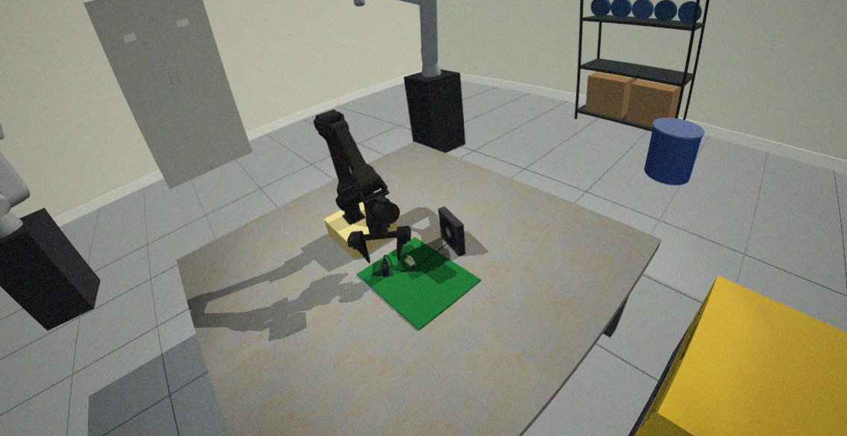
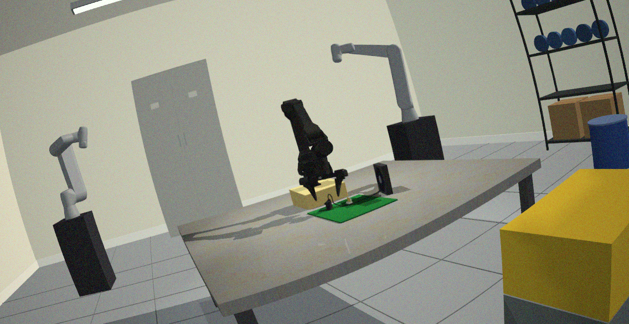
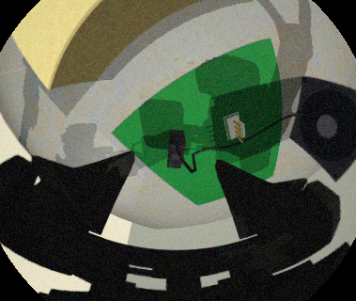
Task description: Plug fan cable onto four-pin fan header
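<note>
A green board (image 1: 427, 303) (image 2: 348, 214) (image 3: 184, 93) lies on the table (image 1: 533, 267) (image 2: 418, 198). A white four-pin header (image 1: 408, 261) (image 2: 347, 202) (image 3: 231, 127) stands on the board. The black plug (image 1: 384, 265) (image 2: 328, 201) (image 3: 176, 151) stands on the board, left of the header and apart from it. Its thin cable (image 3: 261, 132) runs to the black fan (image 1: 451, 231) (image 2: 382, 178) (image 3: 328, 128), which stands upright beside the board. My gripper (image 1: 382, 253) (image 2: 326, 196) (image 3: 177, 159) is open and empty. It points down just above the plug, with one finger on each side of it.
The arm's pale yellow base block (image 1: 338, 228) (image 2: 299, 196) (image 3: 71, 7) sits right behind the board. A yellow box (image 1: 764, 361) (image 2: 567, 237) stands off the table's near right corner. Other arms, a shelf and a blue barrel stand far off on the floor.
</note>
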`<control>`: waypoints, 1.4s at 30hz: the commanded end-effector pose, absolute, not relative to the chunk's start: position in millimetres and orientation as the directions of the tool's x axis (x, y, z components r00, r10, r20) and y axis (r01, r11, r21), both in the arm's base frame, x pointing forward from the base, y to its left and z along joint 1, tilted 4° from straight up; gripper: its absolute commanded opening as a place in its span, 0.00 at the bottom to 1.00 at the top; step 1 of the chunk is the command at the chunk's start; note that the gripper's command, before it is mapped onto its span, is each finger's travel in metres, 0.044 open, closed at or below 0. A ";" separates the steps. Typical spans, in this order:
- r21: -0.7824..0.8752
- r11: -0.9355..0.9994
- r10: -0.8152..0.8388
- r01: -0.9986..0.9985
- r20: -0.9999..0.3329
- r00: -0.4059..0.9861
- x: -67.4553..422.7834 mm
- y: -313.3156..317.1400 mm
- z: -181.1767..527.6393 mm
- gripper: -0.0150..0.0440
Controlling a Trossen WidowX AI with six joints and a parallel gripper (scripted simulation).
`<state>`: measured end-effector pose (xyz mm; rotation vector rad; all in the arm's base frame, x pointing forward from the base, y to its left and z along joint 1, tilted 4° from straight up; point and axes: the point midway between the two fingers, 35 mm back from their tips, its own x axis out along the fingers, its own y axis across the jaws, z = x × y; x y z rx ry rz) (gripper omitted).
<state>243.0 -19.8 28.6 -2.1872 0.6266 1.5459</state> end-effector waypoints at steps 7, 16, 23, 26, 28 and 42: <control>-0.057 -0.827 -0.130 -0.559 -0.949 0.288 242.6 -18.9 11.7 1.00; -0.055 -0.825 -0.134 -0.562 -0.948 0.290 243.4 -19.6 7.3 0.91; -0.055 -0.825 -0.134 -0.562 -0.948 0.290 243.4 -19.6 7.3 0.60; -0.055 -0.825 -0.134 -0.562 -0.948 0.290 243.4 -19.6 7.3 0.50; -0.055 -0.825 -0.134 -0.562 -0.948 0.290 243.4 -19.6 7.3 0.48; -0.055 -0.825 -0.134 -0.562 -0.948 0.290 243.8 -19.6 9.1 0.25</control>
